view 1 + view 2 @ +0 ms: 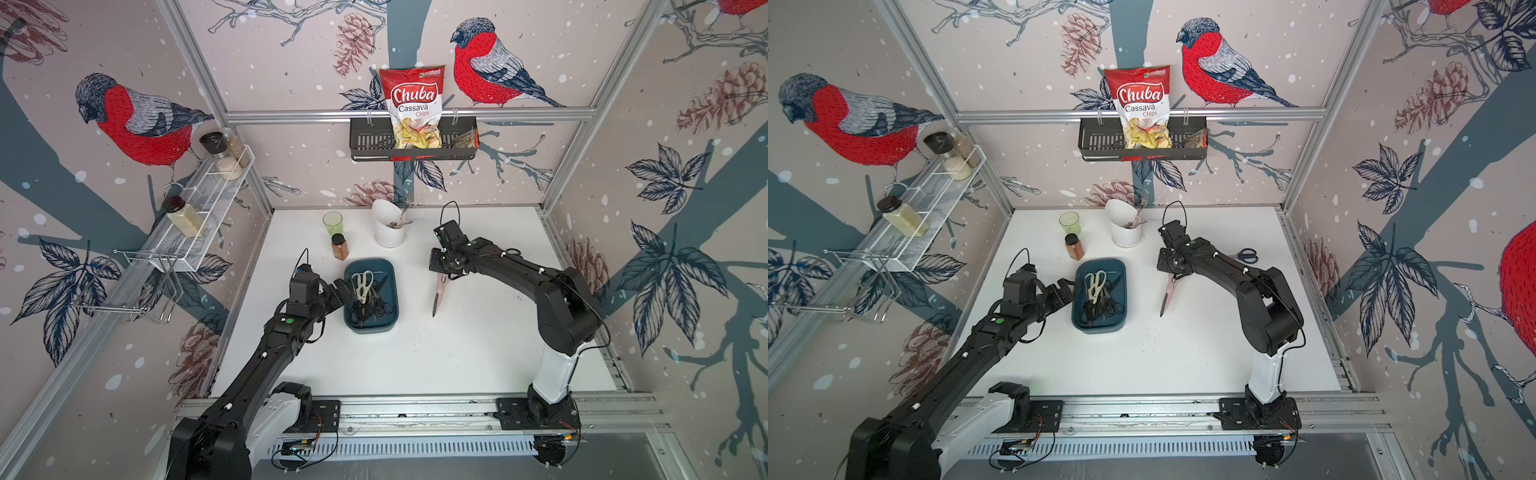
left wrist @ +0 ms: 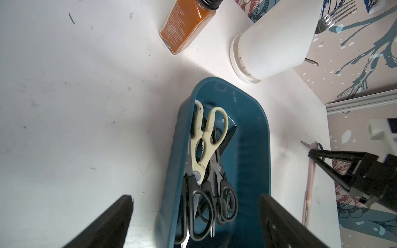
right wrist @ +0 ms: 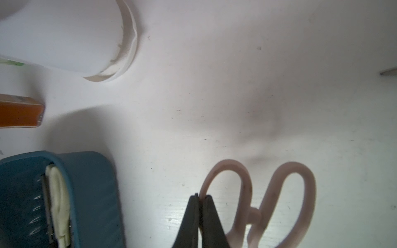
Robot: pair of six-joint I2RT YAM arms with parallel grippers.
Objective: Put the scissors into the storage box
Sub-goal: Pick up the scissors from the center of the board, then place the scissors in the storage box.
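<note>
White cup [image 1: 389, 235], orange jar [image 1: 339, 248] behind teal box [image 1: 370, 328].

Both top views look down from the front over the whole white tabletop [image 1: 457, 357]; both close wrist views share the shallow teal plastic storage box [image 2: 253, 150].

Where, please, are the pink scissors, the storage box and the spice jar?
pink scissors [image 3: 247, 189], right wrist view, handle loop.
storage box [image 2: 249, 154], left wrist view, floor.
spice jar [image 1: 340, 250], a top view, body.

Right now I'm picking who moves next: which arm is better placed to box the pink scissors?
Right. The right hand is shut on the pink scissors beside the storage box; the left hand is open, empty.
</note>
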